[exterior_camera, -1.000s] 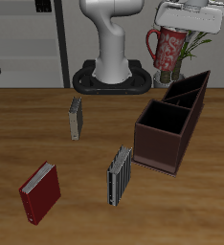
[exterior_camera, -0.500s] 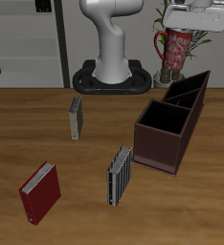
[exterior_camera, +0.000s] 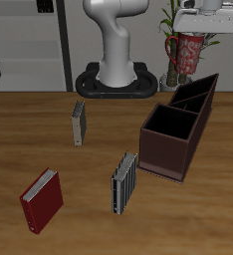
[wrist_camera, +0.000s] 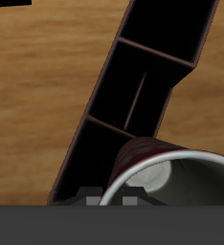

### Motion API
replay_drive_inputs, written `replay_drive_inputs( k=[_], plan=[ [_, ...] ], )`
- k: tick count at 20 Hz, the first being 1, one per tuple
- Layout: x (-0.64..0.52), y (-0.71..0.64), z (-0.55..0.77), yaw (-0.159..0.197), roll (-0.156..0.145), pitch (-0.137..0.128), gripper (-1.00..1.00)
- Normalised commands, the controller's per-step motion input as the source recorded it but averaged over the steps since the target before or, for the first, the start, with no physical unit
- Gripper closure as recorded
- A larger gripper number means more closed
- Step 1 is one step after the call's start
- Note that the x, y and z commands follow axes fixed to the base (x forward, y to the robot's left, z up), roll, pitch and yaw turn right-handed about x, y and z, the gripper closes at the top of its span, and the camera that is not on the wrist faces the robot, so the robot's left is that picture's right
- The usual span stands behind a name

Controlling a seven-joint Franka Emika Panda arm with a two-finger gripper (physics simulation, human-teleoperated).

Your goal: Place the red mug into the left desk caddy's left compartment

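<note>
The red mug (exterior_camera: 188, 52), speckled with a pale pattern, hangs upright high above the table with my gripper (exterior_camera: 195, 32) shut on its rim. It is over the far end of the left desk caddy (exterior_camera: 173, 134), a long dark maroon box with inner dividers that stands on the table. In the wrist view the mug's grey-white inside and rim (wrist_camera: 171, 177) fill the near field. Below them lie the caddy's open compartments (wrist_camera: 133, 86). My fingertips show at the bottom of the wrist view.
A red book (exterior_camera: 41, 199) lies near the table's front edge. A grey striped book (exterior_camera: 124, 181) stands beside the caddy, and a small grey book (exterior_camera: 79, 123) stands farther back. The robot base (exterior_camera: 114, 80) and a potted plant (exterior_camera: 174, 76) are at the back.
My gripper has carried the red mug sideways, farther out over the caddy's far end. Nothing on the table has moved.
</note>
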Motion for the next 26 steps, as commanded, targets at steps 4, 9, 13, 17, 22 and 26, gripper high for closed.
replay_drive_inputs(
  k=[4,9,13,17,22,26],
  plan=[
    [-0.03,0.1,-0.19,-0.023,0.009,0.033,1.0],
    [-0.2,0.18,-0.2,-0.01,0.038,-0.016,1.0],
    [-0.05,0.1,-0.12,-0.005,0.034,0.025,1.0],
    [0.0,0.06,-0.17,-0.024,0.007,0.006,1.0],
    [0.08,0.05,-0.16,0.017,0.018,0.015,1.0],
    [0.09,-0.05,-0.13,-0.013,-0.015,0.013,1.0]
  ],
)
